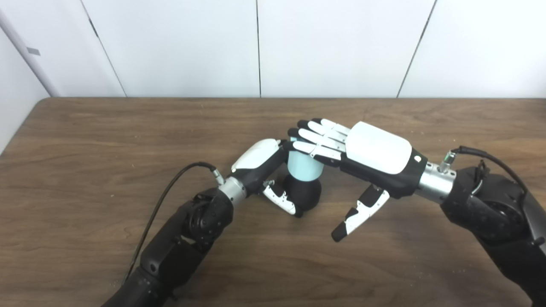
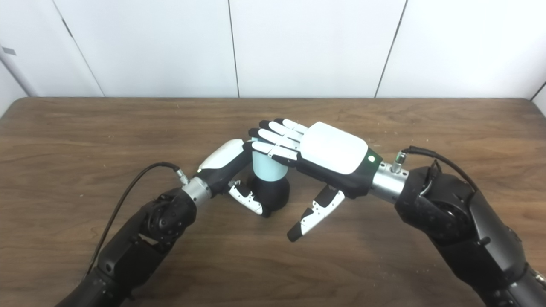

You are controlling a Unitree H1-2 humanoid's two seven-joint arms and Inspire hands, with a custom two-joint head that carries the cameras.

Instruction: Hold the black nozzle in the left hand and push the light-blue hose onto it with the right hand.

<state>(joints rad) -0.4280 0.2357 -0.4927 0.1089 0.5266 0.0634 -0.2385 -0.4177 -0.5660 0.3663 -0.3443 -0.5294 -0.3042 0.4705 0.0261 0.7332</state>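
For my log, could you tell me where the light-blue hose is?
Mid-table in both views, the light-blue hose stands upright on the black nozzle, between the left hand and right hand's fingers.

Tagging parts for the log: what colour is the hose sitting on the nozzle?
Light blue hose, above the black nozzle. Clearest in the left eye view.

left hand (image 1: 260, 164): white shell, black frame | right hand (image 1: 375, 155): same | wrists silver | arms black, cabled

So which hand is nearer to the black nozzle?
Left. The left hand wraps the black nozzle; the right hand lies flat above, fingers on the light-blue hose.
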